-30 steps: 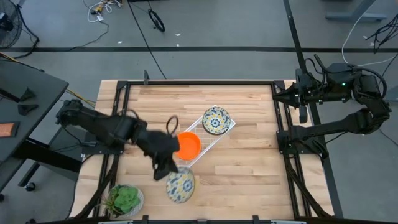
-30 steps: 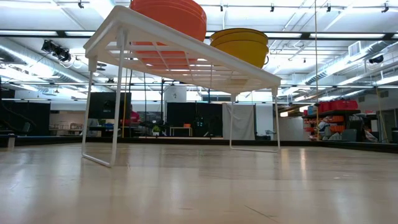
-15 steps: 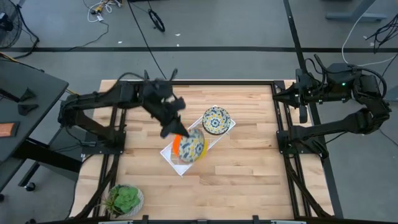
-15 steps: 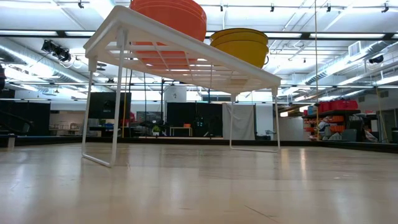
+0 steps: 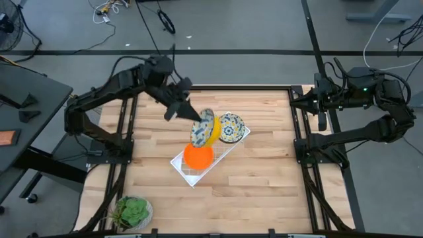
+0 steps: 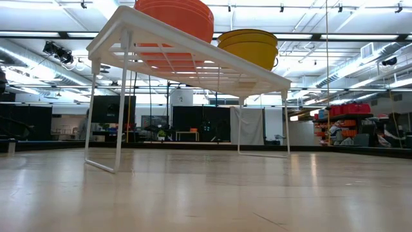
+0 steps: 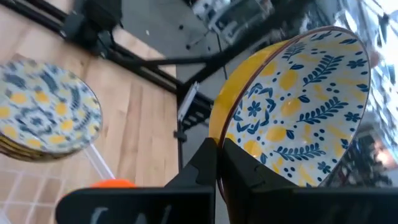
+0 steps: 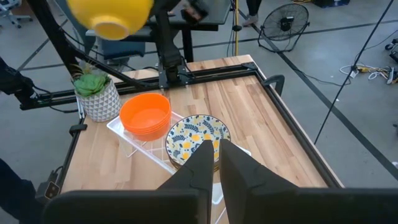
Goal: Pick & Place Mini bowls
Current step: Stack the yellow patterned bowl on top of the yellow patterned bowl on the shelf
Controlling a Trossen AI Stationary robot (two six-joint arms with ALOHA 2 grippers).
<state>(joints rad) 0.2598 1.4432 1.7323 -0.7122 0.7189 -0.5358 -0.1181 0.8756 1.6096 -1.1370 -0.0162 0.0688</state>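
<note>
My left gripper (image 5: 193, 119) hangs above the white wire rack (image 5: 182, 165), shut on a mini bowl (image 5: 203, 129) with a blue-and-yellow floral inside and a yellow outside. In the right wrist view this bowl (image 8: 112, 15) shows high in the air. An orange mini bowl (image 5: 198, 156) and a floral stack (image 5: 229, 127) sit on the rack top; the low view shows them as orange bowls (image 6: 175, 16) and yellow-walled bowls (image 6: 248, 46). My right gripper (image 5: 322, 106) waits shut at the table's right edge. My left gripper (image 7: 219, 144) pinches the floral bowl's rim (image 7: 219, 127), with one finger (image 7: 200, 167) on the yellow outer wall and the other finger (image 7: 244, 174) on the patterned inside. The bowl is lifted clear above the rack and tipped steeply onto its side.
A potted green plant (image 5: 132, 212) stands at the table's near left corner. Black frame rails (image 5: 301, 132) run along the table's sides. Bare wood (image 5: 264, 192) lies right of and nearer than the rack. The room with equipment shows behind the table.
My left gripper has carried the floral bowl up from the table near the plant, toward the far edge, over the orange bowl and on between it and the floral stack. The bowl has been lifted clear and has tipped from lying flat to standing on its side.
</note>
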